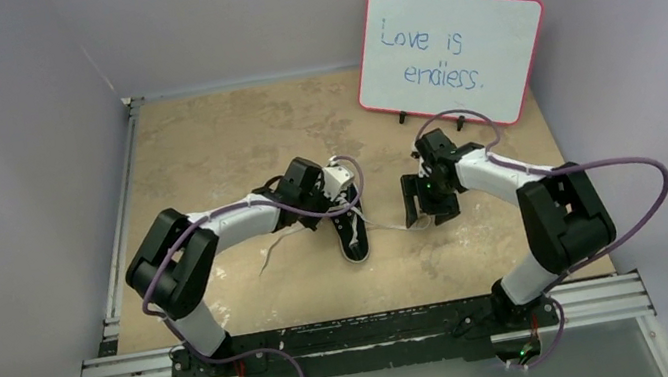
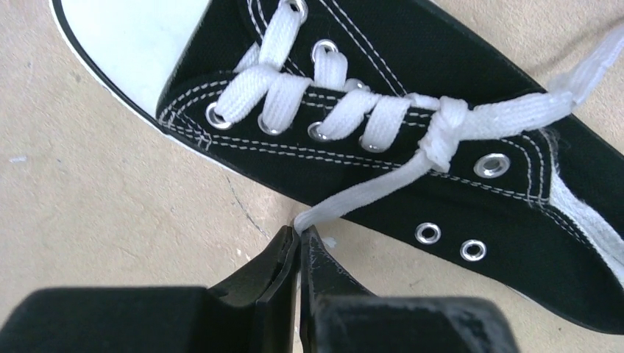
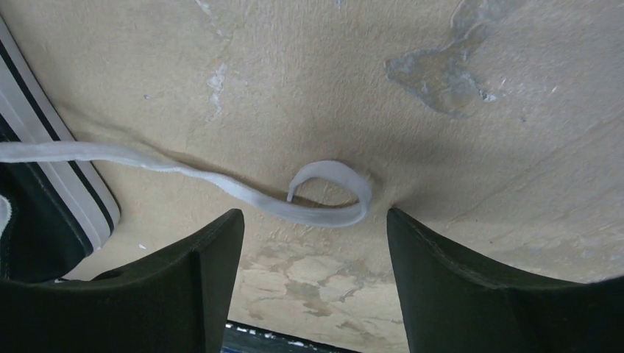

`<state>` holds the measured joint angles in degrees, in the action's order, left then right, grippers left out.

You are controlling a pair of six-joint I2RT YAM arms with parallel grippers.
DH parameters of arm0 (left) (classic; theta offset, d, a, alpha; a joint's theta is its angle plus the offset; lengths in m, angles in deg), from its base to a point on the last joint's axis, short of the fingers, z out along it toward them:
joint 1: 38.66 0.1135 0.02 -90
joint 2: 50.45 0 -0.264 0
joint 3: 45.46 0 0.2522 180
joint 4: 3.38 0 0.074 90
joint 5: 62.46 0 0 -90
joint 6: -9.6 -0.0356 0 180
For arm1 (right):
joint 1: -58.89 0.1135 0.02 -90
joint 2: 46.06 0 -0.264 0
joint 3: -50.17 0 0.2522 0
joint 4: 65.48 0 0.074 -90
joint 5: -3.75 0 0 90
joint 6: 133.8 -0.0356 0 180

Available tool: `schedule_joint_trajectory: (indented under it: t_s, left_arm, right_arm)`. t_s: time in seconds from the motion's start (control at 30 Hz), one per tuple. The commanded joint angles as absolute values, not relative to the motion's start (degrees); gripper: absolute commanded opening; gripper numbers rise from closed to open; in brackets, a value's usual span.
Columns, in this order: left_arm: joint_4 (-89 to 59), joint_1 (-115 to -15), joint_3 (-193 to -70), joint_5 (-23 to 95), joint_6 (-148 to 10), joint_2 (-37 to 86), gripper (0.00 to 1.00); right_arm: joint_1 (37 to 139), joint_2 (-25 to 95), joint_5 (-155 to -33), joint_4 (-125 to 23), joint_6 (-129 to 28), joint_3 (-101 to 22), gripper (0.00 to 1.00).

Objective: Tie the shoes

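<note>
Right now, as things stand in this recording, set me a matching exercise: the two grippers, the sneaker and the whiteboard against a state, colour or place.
Things:
1 left gripper
2 right gripper
3 sneaker
4 whiteboard

States:
A propped at the far right of the table
B shut on a lace
C open over a curled lace end
D black with a white toe cap

Pairs: 1-B, 2-C, 3-D, 4-A

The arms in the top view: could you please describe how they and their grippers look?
Both the left arm and right arm have black joint housings linked by white segments, with a purple cable looping along each. The left gripper and right gripper have plain black tapered fingers.
</note>
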<state>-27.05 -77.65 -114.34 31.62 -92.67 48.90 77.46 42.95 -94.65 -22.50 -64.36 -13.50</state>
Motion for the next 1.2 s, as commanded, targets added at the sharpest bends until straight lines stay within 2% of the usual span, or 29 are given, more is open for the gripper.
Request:
schedule_joint_trajectory:
  t_s: [0.0, 0.17, 0.27, 0.33, 0.37, 0.4, 0.57, 0.67, 0.9, 1.17]
  left_arm:
    - [-25.5, -77.1, -112.6, 32.5, -87.0, 46.6, 0.01]
    - [-23.9, -77.1, -112.0, 33.4, -82.3, 45.8, 0.00]
    - [-22.6, -77.1, -110.0, 33.5, -80.9, 44.4, 0.00]
    - [-22.2, -77.1, -109.1, 32.9, -78.1, 43.8, 0.00]
    - [-22.2, -77.0, -108.8, 32.6, -77.0, 43.6, 0.00]
    - [-22.3, -77.1, -108.5, 32.1, -75.8, 43.5, 0.00]
    - [-21.1, -76.7, -107.3, 28.5, -69.8, 42.4, 0.00]
    - [-21.7, -75.3, -107.1, 27.7, -67.0, 42.7, 0.00]
    - [-33.1, -73.2, -110.7, 19.2, -63.9, 44.8, 0.00]
    - [-28.3, -71.7, -107.7, 25.6, -65.0, 41.7, 0.00]
  right_arm:
    - [77.1, 43.0, -91.7, -22.9, -63.8, -14.9, 0.71]
    - [77.1, 43.2, -88.6, -25.8, -65.6, -12.5, 0.60]
    - [77.1, 43.9, -86.7, -25.8, -67.3, -12.2, 0.47]
    - [77.0, 43.2, -83.7, -25.1, -69.0, -11.8, 0.29]
    - [76.9, 42.2, -82.7, -25.1, -69.7, -11.5, 0.11]
    - [76.6, 41.2, -81.4, -24.9, -70.7, -11.1, 0.00]
    - [72.6, 34.7, -76.0, -23.6, -76.9, -8.1, 0.00]
    - [70.0, 33.1, -76.8, -23.9, -79.1, -6.2, 0.00]
    - [64.4, 30.7, -78.8, -25.7, -80.0, -3.8, 0.00]
    - [62.1, 28.0, -82.2, -29.6, -77.9, -2.1, 0.00]
